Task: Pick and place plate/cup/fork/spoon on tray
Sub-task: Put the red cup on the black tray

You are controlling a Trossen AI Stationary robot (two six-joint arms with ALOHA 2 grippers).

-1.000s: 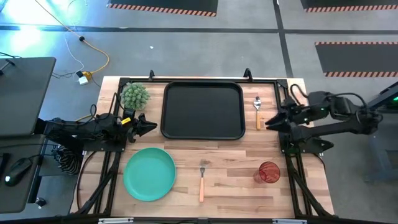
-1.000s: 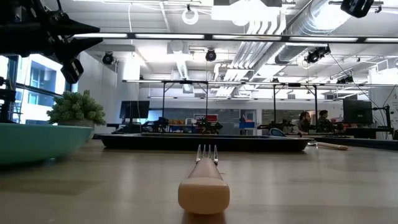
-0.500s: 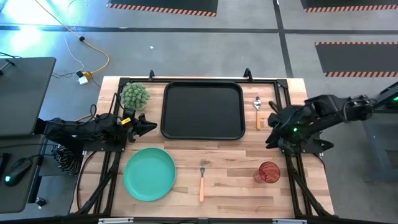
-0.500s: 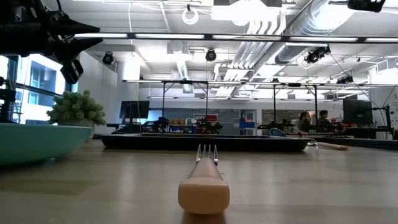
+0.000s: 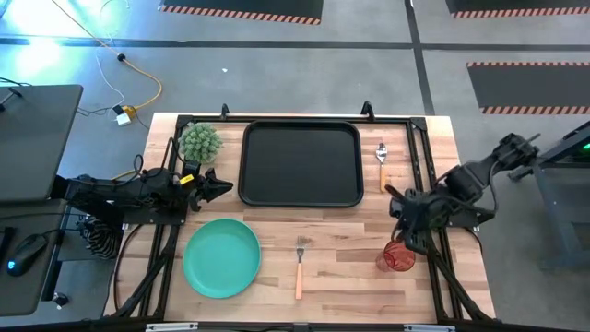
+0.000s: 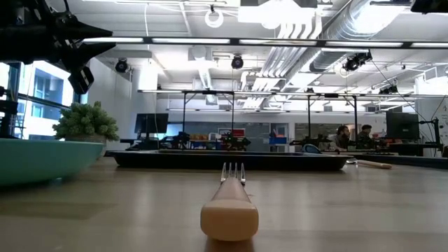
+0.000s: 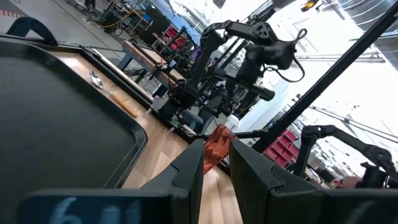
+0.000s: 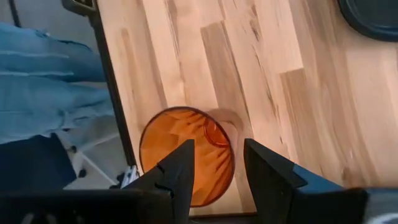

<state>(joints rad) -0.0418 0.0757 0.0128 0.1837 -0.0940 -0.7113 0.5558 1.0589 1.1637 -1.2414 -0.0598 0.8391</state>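
The dark-red cup [image 5: 398, 256] stands upright on the table at the near right. My right gripper [image 5: 403, 229] hangs open above it, pointing down. In the right wrist view its gap [image 8: 217, 167] is over the cup's far rim [image 8: 186, 155], touching nothing. The black tray [image 5: 300, 164] lies at the far middle. The spoon [image 5: 382, 166] lies to the tray's right. The turquoise plate [image 5: 221, 258] lies at the near left, and the fork [image 5: 299, 267] to its right. My left gripper [image 5: 221, 189] waits at the tray's left edge, its fingers [image 7: 189, 171] a narrow gap apart, empty.
A small green plant [image 5: 200, 143] stands at the far left corner beside the tray. Black frame rails [image 5: 433, 249] run along the table's left and right sides. Bare wood lies between the fork and the cup.
My right gripper has swung from beside the spoon toward the table's near edge and tipped from level to pointing down, ending above the cup. No tableware has moved.
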